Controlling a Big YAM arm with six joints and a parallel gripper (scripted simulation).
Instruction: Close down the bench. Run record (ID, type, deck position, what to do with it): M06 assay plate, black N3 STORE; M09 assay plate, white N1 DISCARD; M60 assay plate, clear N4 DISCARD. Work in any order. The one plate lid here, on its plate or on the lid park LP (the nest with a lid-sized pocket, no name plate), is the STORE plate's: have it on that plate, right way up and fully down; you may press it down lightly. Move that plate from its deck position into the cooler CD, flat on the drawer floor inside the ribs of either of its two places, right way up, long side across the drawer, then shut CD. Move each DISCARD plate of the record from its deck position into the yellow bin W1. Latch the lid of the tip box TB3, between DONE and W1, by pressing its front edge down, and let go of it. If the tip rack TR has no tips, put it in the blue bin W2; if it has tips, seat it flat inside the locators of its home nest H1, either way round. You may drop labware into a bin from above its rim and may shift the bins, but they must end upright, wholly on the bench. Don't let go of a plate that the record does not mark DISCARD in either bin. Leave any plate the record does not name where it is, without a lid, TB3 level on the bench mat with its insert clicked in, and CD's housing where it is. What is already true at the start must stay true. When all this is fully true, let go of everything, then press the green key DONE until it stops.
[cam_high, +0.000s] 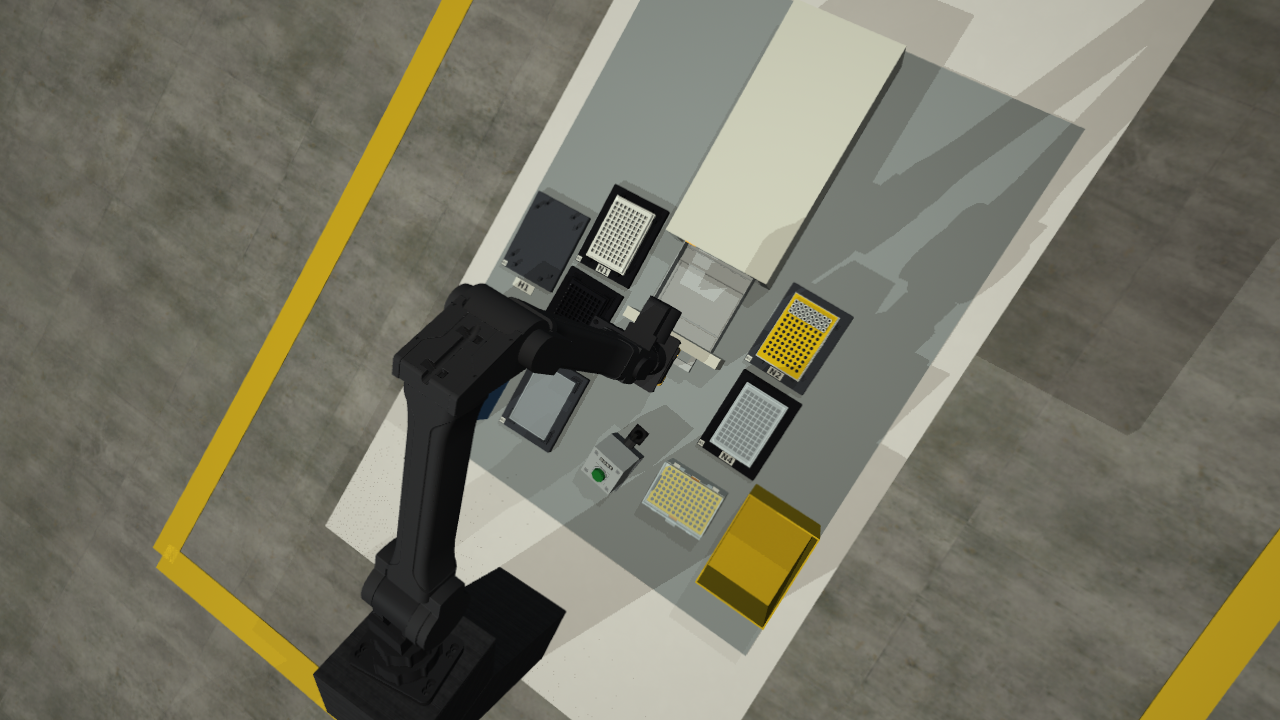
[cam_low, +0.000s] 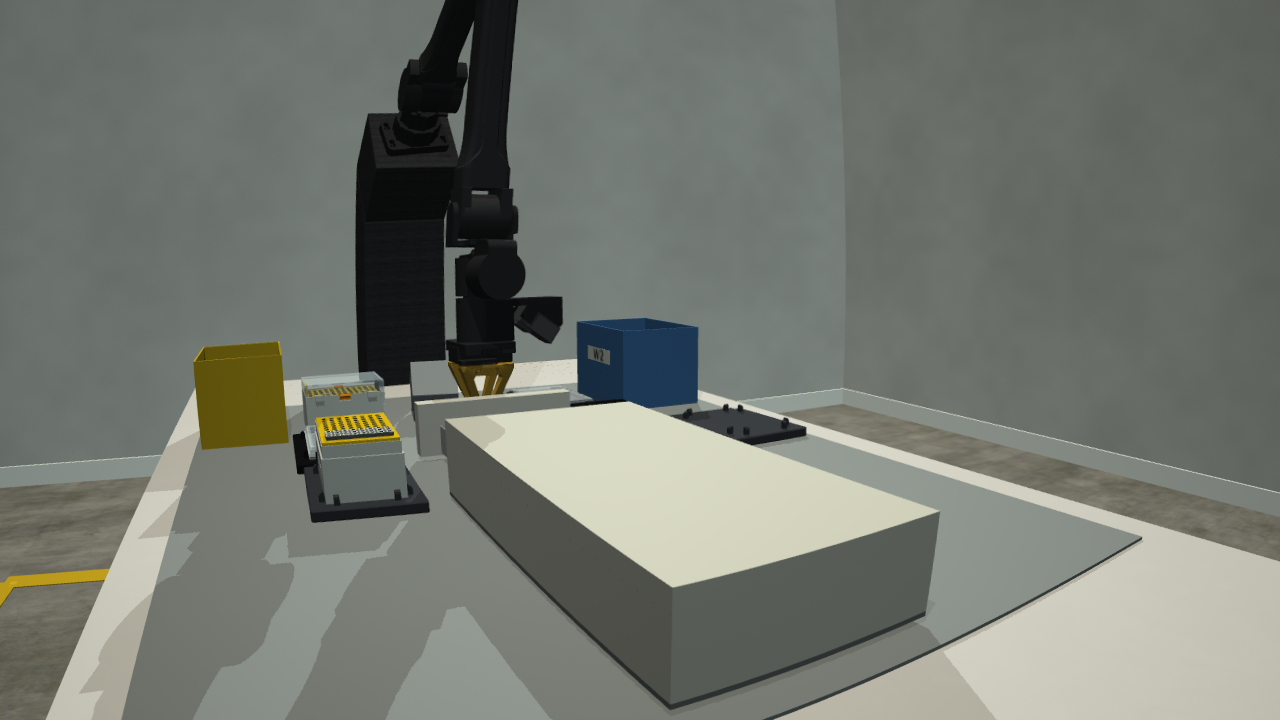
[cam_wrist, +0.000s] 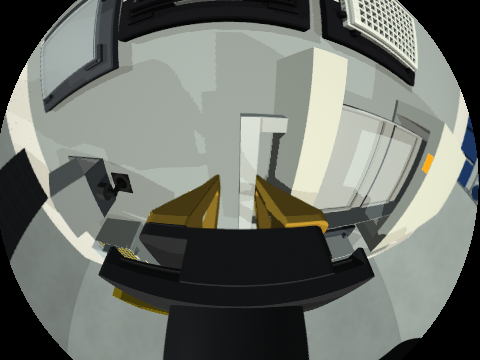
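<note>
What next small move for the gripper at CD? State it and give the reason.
Probably lift the gripper straight up off the drawer handle. The drawer already stands pulled out, the fingers only straddle the handle, and the lid lies in LP, not on the black plate.
</note>
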